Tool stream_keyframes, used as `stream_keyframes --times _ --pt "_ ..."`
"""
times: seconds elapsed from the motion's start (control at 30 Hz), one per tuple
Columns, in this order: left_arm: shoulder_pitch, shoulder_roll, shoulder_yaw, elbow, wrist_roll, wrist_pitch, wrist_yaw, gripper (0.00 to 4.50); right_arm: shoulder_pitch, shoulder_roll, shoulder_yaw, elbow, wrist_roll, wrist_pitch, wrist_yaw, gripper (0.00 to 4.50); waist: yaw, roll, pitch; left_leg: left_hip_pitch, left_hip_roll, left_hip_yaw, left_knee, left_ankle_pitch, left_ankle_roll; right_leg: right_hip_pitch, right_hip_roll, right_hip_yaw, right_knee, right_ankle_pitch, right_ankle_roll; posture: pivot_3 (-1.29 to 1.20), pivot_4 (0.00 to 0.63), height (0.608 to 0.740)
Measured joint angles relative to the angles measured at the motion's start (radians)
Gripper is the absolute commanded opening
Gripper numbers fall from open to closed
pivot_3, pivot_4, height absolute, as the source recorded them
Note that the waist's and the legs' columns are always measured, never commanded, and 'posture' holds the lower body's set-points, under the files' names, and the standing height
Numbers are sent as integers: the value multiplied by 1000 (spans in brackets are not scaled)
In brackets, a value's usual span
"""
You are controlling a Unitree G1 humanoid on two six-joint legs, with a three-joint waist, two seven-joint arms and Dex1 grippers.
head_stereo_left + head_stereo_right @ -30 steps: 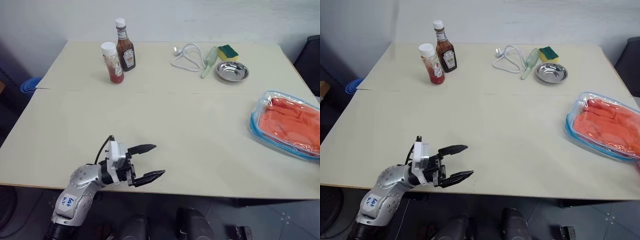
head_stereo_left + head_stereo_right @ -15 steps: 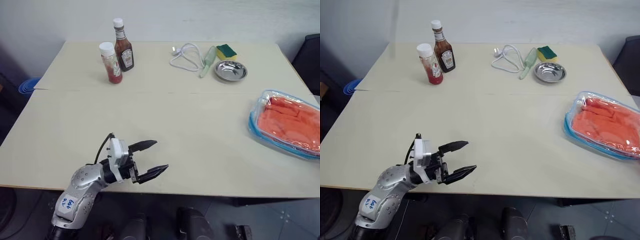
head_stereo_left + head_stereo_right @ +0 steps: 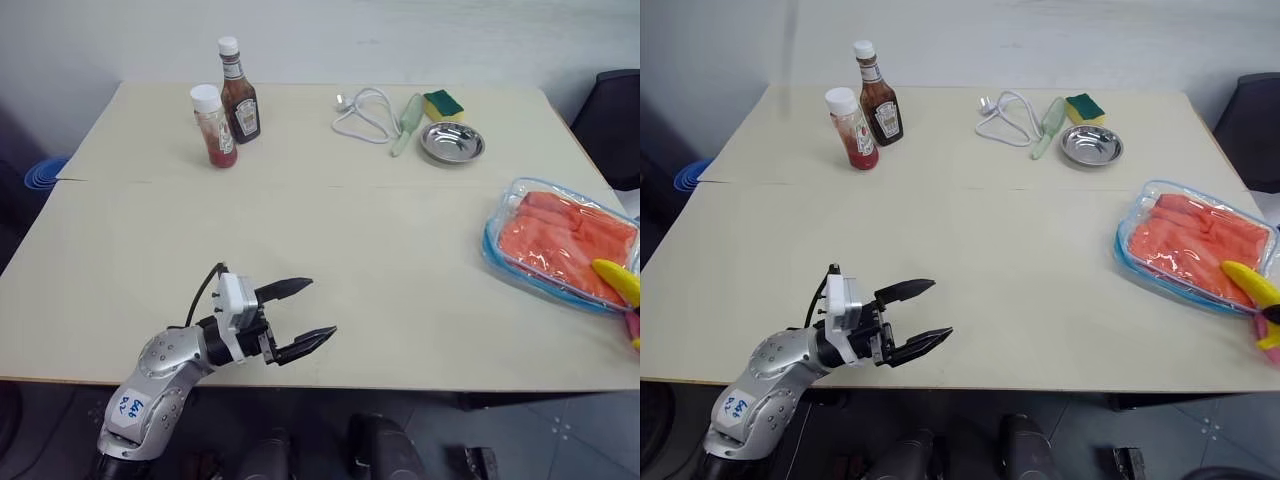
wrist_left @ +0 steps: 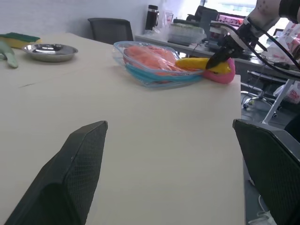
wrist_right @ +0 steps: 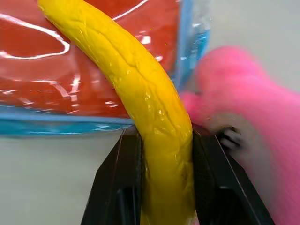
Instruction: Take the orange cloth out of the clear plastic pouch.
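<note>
Orange cloth [image 3: 1188, 243]: I see it folded flat inside the pouch, at about three o'clock on the table, near the right edge; none of it is out yet.
Clear plastic pouch [image 3: 1127, 262]: it lies flat with its blue edging all round; I cannot tell whether the zipper is open.
Banana [image 5: 136, 89]: it crosses the pouch's near corner, held over the plastic, probably because my right hand carries it in.
Pink thing [image 4: 224, 75]: just beside the banana at the pouch's corner; I cannot tell what it is.
Right gripper [image 5: 161, 187]: its two fingers are clamped on the banana's lower end, so I judge it is not free for the pouch.
Left gripper [image 3: 303, 315]: fingers spread wide on nothing, at seven o'clock over the near table edge, well apart from the pouch, I reckon waiting.
Far items: sauce bottles [image 3: 225, 100] at eleven o'clock, steel bowl [image 3: 452, 143] at one o'clock.
</note>
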Motion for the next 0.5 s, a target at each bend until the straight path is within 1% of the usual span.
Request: stream_keyframes --times 0.13,0.2,0.23,0.33,0.5 --pt "-2 -5 0 8 3 -6 1 4500 27 -30 -38 8 11 -18 -22 3561 13 11 1 -1 -2 0 0 0 1 -1 -2 0 0 0 0 0 150 740" --pt "-2 -10 1 17 8 -12 2 4500 28 -57 -69 9 22 -46 -31 4241 15 14 1 -1 -2 0 0 0 1 -2 -1 0 0 0 0 0 150 740" --pt "-2 -14 0 21 11 -15 2 4500 27 -70 -87 9 26 -65 -36 4478 15 14 1 -1 -2 0 0 0 1 -2 -1 0 0 0 0 0 150 740" --pt "-5 -20 -1 23 18 -24 3 4500 39 -87 -95 1 35 -80 -33 4478 13 13 1 -1 -2 0 0 0 1 -1 -1 0 0 0 0 0 150 740" --pt "-20 -34 -6 31 24 -35 1 4500 106 -74 -76 -62 45 -82 -12 4478 14 13 1 -1 -2 1 0 0 0 -1 -1 0 1 0 0 0 150 740"
